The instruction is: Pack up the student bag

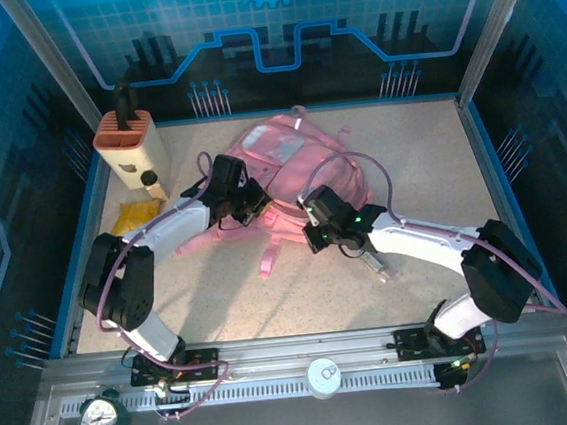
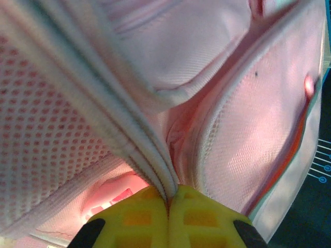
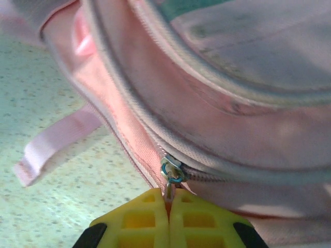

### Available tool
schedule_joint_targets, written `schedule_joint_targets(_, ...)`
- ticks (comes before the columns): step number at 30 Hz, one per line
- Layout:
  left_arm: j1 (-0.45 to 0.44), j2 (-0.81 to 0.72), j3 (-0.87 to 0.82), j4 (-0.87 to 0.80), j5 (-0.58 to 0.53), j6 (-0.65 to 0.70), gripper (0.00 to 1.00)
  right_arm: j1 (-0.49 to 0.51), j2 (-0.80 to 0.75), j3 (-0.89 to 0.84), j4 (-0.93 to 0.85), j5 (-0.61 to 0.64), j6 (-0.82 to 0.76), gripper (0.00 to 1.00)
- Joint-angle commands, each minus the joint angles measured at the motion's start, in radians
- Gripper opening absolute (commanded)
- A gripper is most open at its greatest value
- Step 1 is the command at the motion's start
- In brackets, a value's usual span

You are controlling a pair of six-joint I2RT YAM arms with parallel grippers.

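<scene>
The student bag (image 1: pixel 289 162), soft, limp, likely light, lies toward the far edge of the bench (image 1: pixel 430 168). The left hand (image 2: pixel 168 199) is clamped on its piped seam (image 2: pixel 129 139). The right hand (image 3: pixel 169 199) pinches the zipper pull (image 3: pixel 170 174), likely the firmest hold.

Both arms shared one build. The left arm (image 1: pixel 156 240) and the right arm (image 1: pixel 417 240) had smooth white link shells set between bulky black joint housings with rounded corners. A thin mauve cable (image 1: pixel 384 175) ran outside each arm in loose loops. Each arm rose from a small black base plate at the near edge. A small green light (image 1: pixel 358 220) glowed on the black wrist housing of the right arm. The left gripper (image 2: pixel 169 199) and the right gripper (image 3: pixel 169 200) looked alike: bright yellow plastic fingers (image 3: pixel 139 219) moulded with a grid of square recesses, with black rounded pieces at their outer lower corners.
</scene>
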Motion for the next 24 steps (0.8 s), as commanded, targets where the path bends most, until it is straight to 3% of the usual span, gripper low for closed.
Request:
schedule_joint_targets(1,0.028,0.032,0.086,0.046,0.026,0.097,0.0,0.053,0.047,0.056,-0.002,-0.064,0.105,0.0)
schedule_joint_targets(3,0.036,0.037,0.088,0.04,0.045,0.112,0.0,0.054,0.078,0.081,0.015,-0.084,0.129,0.0)
schedule_joint_targets(7,0.042,-0.016,0.024,0.041,0.055,0.113,0.24,0.054,0.104,0.103,0.022,-0.099,0.148,0.0)
schedule_joint_targets(10,0.04,-0.08,-0.087,0.105,0.086,0.031,0.35,0.054,0.098,0.093,0.013,-0.089,0.157,0.0)
schedule_joint_targets(14,-0.003,-0.144,-0.255,0.274,0.098,-0.135,0.39,0.052,0.087,0.074,0.027,-0.101,0.167,0.0)
schedule_joint_targets(18,-0.079,-0.153,-0.322,0.362,0.053,-0.253,0.39,0.052,0.087,0.063,0.033,-0.103,0.172,0.0)
schedule_joint_targets(24,-0.142,-0.087,-0.296,0.417,-0.019,-0.294,0.39,0.052,0.087,0.061,0.036,-0.115,0.171,0.0)
